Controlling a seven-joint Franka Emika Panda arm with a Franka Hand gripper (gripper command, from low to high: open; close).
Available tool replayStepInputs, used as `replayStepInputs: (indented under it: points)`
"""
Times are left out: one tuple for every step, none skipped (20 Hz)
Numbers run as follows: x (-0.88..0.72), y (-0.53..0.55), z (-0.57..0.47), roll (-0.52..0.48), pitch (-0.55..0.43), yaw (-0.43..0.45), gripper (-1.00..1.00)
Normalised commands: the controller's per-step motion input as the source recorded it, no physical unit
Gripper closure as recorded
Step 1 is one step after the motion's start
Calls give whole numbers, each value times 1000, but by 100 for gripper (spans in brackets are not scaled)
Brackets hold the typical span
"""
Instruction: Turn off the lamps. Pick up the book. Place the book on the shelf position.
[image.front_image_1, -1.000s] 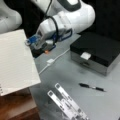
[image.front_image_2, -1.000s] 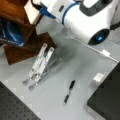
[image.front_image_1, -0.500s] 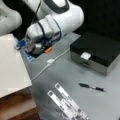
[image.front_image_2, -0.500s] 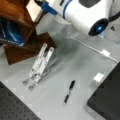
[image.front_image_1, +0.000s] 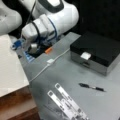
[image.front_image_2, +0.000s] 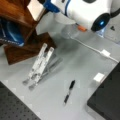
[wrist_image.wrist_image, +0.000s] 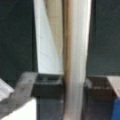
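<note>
One book (wrist_image.wrist_image: 75, 50) is sitting clamped edge-on in the claw (wrist_image.wrist_image: 72, 86), nearing the shelf position (image.front_image_2: 15, 10); placing step, needing a flat set-down.

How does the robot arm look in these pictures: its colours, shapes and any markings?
The arm has rounded, glossy white shells with black bands at the joints and blue rings near the wrist. In a front view a dark round cap with a blue light sits on one joint. The claw shows in the wrist view as dark, blocky fingers.

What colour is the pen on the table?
The pen is black, clearest in a front view.
</note>
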Motion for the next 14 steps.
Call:
replayStepInputs:
  points:
    - [-218, -164, 26, -28, -90, 221, 100]
    - [-214, -157, 33, -30, -92, 223, 100]
    - [-212, -149, 37, -33, -93, 225, 100]
    - [-209, -151, 34, -32, -102, 221, 100]
    - [-202, -156, 25, -30, -105, 213, 100]
    - [-198, -155, 21, -31, -105, 211, 100]
    - [-193, -156, 13, -19, -108, 172, -100]
    - [-186, -153, 6, -6, -111, 142, -100]
    - [-183, -147, 4, -5, -111, 135, -100]
    - [-174, -130, 0, 34, -133, 79, -100]
    - [-161, -112, -2, 31, -132, 83, -100]
    - [-151, -96, -3, 30, -131, 87, -100]
    - [-140, -82, -3, 36, -120, 79, -100]
    - [-127, -68, -1, 52, -130, 80, -100]
